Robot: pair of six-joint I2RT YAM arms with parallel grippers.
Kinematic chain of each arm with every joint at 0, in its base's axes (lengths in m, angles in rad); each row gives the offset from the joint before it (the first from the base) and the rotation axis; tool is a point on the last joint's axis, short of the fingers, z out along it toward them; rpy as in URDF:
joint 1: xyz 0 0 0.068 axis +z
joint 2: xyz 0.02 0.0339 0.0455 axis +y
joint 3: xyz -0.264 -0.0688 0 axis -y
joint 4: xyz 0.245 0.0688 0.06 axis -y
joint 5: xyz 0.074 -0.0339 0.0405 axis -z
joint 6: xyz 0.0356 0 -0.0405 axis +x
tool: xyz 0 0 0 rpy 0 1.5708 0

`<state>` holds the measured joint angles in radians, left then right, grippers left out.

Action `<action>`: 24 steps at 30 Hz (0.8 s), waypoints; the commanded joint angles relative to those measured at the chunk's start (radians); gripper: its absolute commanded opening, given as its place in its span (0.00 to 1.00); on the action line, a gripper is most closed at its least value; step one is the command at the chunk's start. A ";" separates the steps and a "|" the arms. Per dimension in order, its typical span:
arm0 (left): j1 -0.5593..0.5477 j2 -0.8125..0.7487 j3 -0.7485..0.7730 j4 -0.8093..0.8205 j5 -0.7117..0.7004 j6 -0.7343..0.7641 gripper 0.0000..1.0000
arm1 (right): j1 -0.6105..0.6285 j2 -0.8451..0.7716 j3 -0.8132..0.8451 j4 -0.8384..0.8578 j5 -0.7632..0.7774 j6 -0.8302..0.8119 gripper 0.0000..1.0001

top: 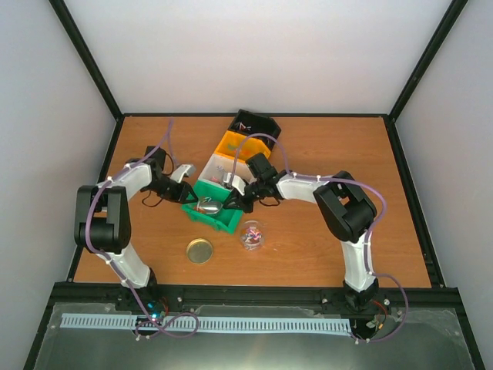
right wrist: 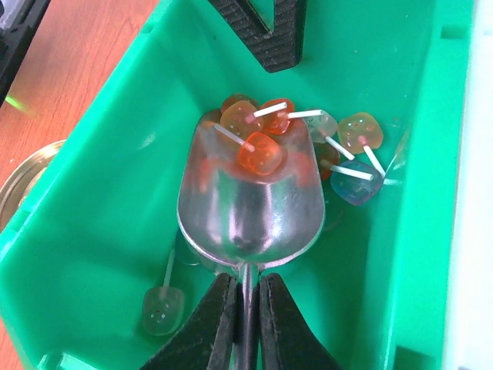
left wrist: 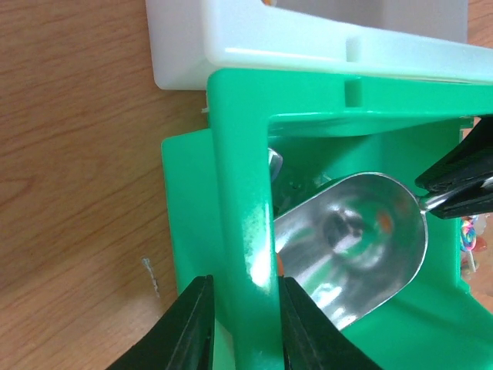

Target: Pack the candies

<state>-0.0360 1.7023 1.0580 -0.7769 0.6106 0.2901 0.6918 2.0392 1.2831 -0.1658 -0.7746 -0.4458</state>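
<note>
Jaws of the left gripper (left wrist: 246, 291) are narrow, pinched on a side wall of the green bin (left wrist: 370, 116), which stands on the desk (left wrist: 77, 154). Gold lid (top: 199, 250) lies apart on the desk, near the bin's front. Inside the bin, the metal scoop (right wrist: 246, 204) sits bowl-up with its lip among the candies (right wrist: 262, 150). A few orange ones are on the lip, others lie loose on the bin floor just beside it, and one pale piece is near the handle. Jaws of the right gripper (right wrist: 246, 289) are clamped on the scoop handle. Right of the bin, a small clear container (top: 252, 235) holds some candies. Judged step: scooping. Next move calls for a push under the pile, then a level lift toward the container.
</note>
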 commanded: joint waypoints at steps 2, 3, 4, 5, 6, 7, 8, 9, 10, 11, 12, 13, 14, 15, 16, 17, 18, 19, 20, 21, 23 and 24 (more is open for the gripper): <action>-0.015 0.020 0.029 -0.071 0.157 0.040 0.24 | -0.025 -0.022 -0.075 0.251 -0.006 0.027 0.03; -0.015 0.014 0.033 -0.076 0.163 0.044 0.24 | -0.028 -0.025 -0.084 0.264 -0.009 0.030 0.03; -0.014 0.008 0.036 -0.080 0.169 0.047 0.24 | -0.032 -0.030 -0.093 0.278 -0.014 0.033 0.03; -0.012 0.002 0.040 -0.085 0.179 0.052 0.24 | -0.033 -0.033 -0.102 0.291 -0.017 0.036 0.03; -0.011 -0.002 0.046 -0.092 0.188 0.053 0.24 | -0.034 -0.038 -0.112 0.305 -0.019 0.038 0.03; -0.007 -0.002 0.053 -0.097 0.194 0.053 0.24 | -0.035 -0.041 -0.118 0.315 -0.024 0.040 0.03; -0.004 -0.001 0.062 -0.104 0.203 0.051 0.25 | -0.036 -0.045 -0.123 0.321 -0.031 0.040 0.03; 0.002 0.000 0.070 -0.110 0.213 0.052 0.25 | -0.037 -0.047 -0.127 0.324 -0.035 0.039 0.03; 0.009 0.001 0.082 -0.118 0.223 0.052 0.25 | -0.039 -0.053 -0.130 0.325 -0.037 0.036 0.03; 0.012 0.003 0.091 -0.127 0.230 0.054 0.26 | -0.040 -0.055 -0.133 0.325 -0.040 0.032 0.03; 0.020 0.003 0.099 -0.134 0.236 0.055 0.26 | -0.042 -0.060 -0.137 0.324 -0.045 0.028 0.03; 0.026 0.004 0.107 -0.142 0.241 0.057 0.26 | -0.046 -0.064 -0.140 0.323 -0.049 0.025 0.03; 0.033 0.005 0.112 -0.149 0.244 0.062 0.26 | -0.051 -0.068 -0.145 0.322 -0.053 0.020 0.03; 0.038 0.007 0.118 -0.157 0.245 0.067 0.26 | -0.054 -0.072 -0.150 0.321 -0.056 0.017 0.03; 0.040 0.011 0.123 -0.162 0.241 0.072 0.26 | -0.058 -0.077 -0.153 0.318 -0.059 0.010 0.03; 0.043 0.015 0.127 -0.167 0.235 0.075 0.26 | -0.063 -0.081 -0.157 0.315 -0.060 0.006 0.03; 0.046 0.020 0.130 -0.171 0.231 0.078 0.26 | -0.067 -0.084 -0.160 0.311 -0.061 0.002 0.03; 0.048 0.025 0.131 -0.173 0.228 0.079 0.26 | -0.069 -0.085 -0.160 0.303 -0.063 -0.006 0.03; 0.050 0.029 0.132 -0.172 0.225 0.076 0.26 | -0.069 -0.085 -0.157 0.291 -0.059 -0.015 0.03; 0.051 0.034 0.132 -0.167 0.218 0.068 0.26 | -0.070 -0.085 -0.155 0.277 -0.056 -0.026 0.03; 0.050 0.041 0.132 -0.156 0.194 0.053 0.26 | -0.073 -0.088 -0.159 0.274 -0.056 -0.030 0.03; 0.051 0.043 0.132 -0.150 0.184 0.047 0.26 | -0.076 -0.091 -0.163 0.280 -0.058 -0.025 0.03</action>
<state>0.0101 1.7309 1.1530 -0.9058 0.7620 0.3321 0.6270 1.9892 1.1275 0.0746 -0.8280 -0.4377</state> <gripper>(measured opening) 0.258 0.055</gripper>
